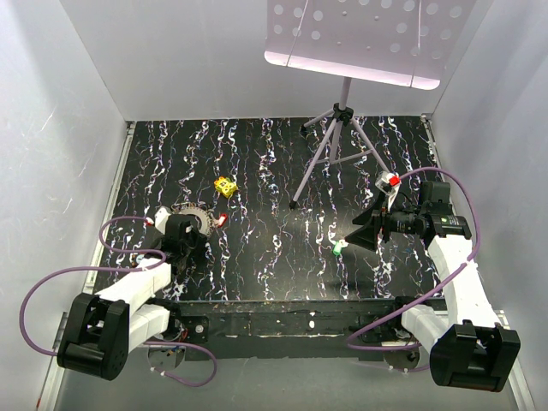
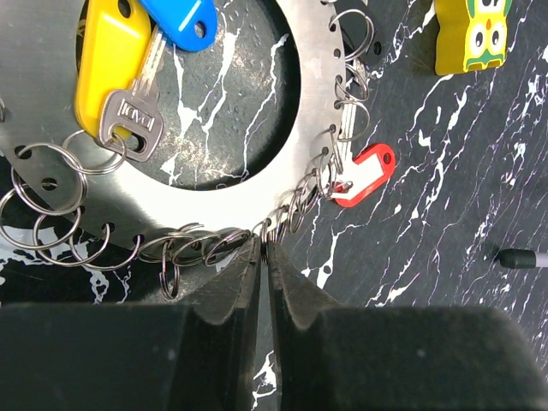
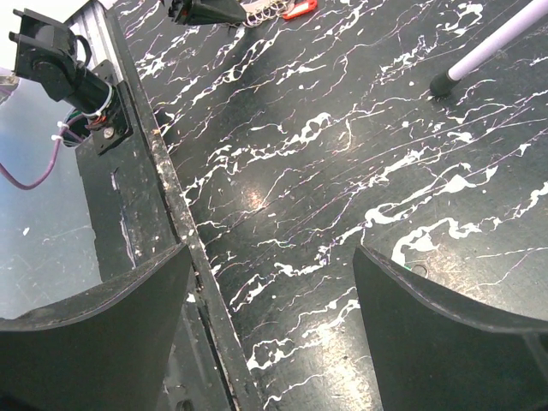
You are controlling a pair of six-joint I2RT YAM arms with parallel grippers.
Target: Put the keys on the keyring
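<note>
1. Hands come first. Your left hand (image 2: pixel 261 244) is pressed almost together, with only a thin slit between its fingers. Its tips sit right at one small keyring (image 2: pixel 267 228). You cannot tell if the wire is caught in the slit or only touched.
2. Your right hand (image 3: pixel 272 250) is spread wide and has nothing in it. It hangs over the bare counter (image 3: pixel 342 154), well apart from the rings.
3. One green key (image 1: pixel 339 248) lies loose on the counter between your two hands, nearer the right one.
4. The keyring is one of many small wire rings hung through holes in the rim of a flat metal disc (image 2: pixel 214 205). A silver key (image 2: pixel 128 120) with a yellow tag (image 2: pixel 107 60) hangs on one of those rings, and a blue tag (image 2: pixel 184 21) lies beside it. A red tag (image 2: pixel 364 175) sits at the disc's rim.
5. Farther off are a yellow block (image 2: pixel 471 34) and a tripod stand (image 1: pixel 342 137). Both are out of your way.
6. It looks like you are at the step of taking hold of a ring so it stays put. Next, you likely need the left hand to hold the thin wire firmly. Then bring the right hand down on the tiny green key. Pinch its head and carry it over to the ring. Go slowly, since both things are small and could slip.
</note>
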